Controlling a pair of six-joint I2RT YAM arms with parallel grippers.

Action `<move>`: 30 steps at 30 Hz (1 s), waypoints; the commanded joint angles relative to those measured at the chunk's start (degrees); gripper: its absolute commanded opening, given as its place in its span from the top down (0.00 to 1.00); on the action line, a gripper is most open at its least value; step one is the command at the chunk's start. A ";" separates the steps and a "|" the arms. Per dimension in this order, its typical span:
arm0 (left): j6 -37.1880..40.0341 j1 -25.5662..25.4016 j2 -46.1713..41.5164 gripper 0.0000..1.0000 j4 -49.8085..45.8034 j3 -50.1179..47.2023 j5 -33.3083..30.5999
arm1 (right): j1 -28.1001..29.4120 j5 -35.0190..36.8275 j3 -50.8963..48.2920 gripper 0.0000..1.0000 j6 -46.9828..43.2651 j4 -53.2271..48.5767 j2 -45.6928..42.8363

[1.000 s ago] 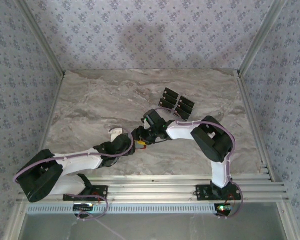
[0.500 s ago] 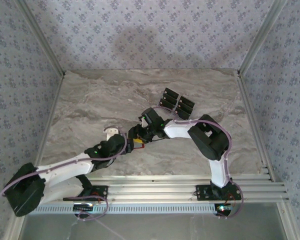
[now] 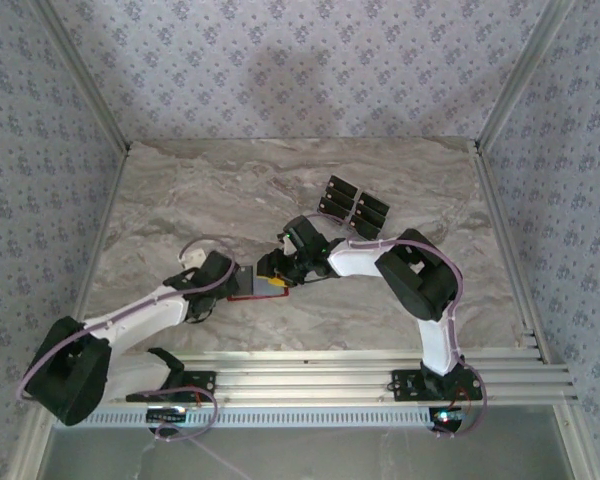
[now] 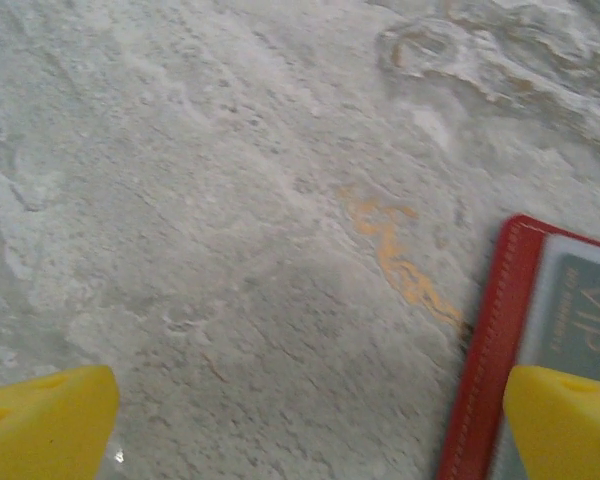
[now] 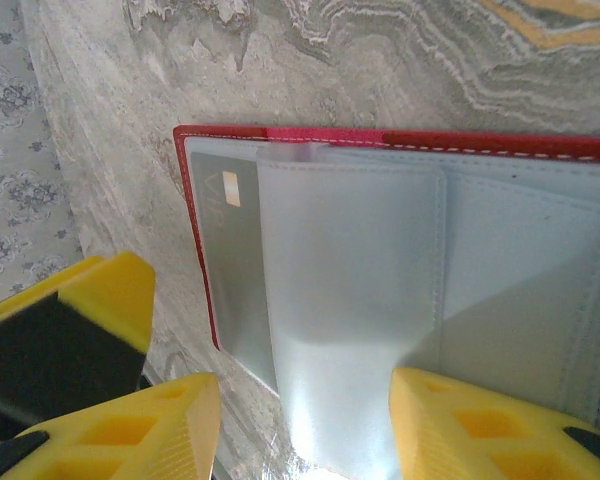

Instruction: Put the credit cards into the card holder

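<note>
Just left of the small red leather-like folding card holder [image 5: 380, 141], the left gripper [image 4: 300, 430] hangs low over the marble-patterned table [image 3: 180, 200]. Its jaws are fully wide and empty, and one yellow fingertip [image 4: 565, 420] is at the holder's left edge. The holder lies open, with a grey card marked VIP [image 4: 580, 320] in its left pocket. Over its right side the right gripper [image 5: 305, 425] has its jaws about half open, with a clear pocket leaf between them; we see nothing pinched. The two black stand-like pieces sit close together, behind and right of the holder. We think the holder may slide if the left fingertip pushes its edge, or fold shut if the right gripper lifts away.
</note>
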 commanded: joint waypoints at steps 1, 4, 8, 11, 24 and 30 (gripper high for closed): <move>-0.99 2.74 2.59 0.01 -4.21 2.07 0.13 | -0.57 0.49 -1.68 0.50 -0.41 -1.86 -0.26; -1.01 3.57 5.15 0.01 -4.86 2.87 -0.26 | -0.85 0.31 -2.06 0.50 -0.65 -1.73 -0.47; -0.18 3.55 7.54 0.01 -3.58 3.41 1.65 | -1.25 0.02 -2.41 0.50 -0.86 -1.44 -0.69; 0.54 2.97 8.50 0.01 -2.02 3.42 2.98 | -1.68 -0.09 -2.86 0.50 -1.26 -1.46 -1.08; -2.00 -6.25 14.04 0.01 2.29 7.15 4.96 | -4.24 0.29 -4.90 0.50 -3.83 -3.79 -3.91; -4.07 -10.08 17.33 0.01 2.70 9.33 4.31 | -5.05 2.02 -5.55 0.50 -6.67 -7.80 -7.40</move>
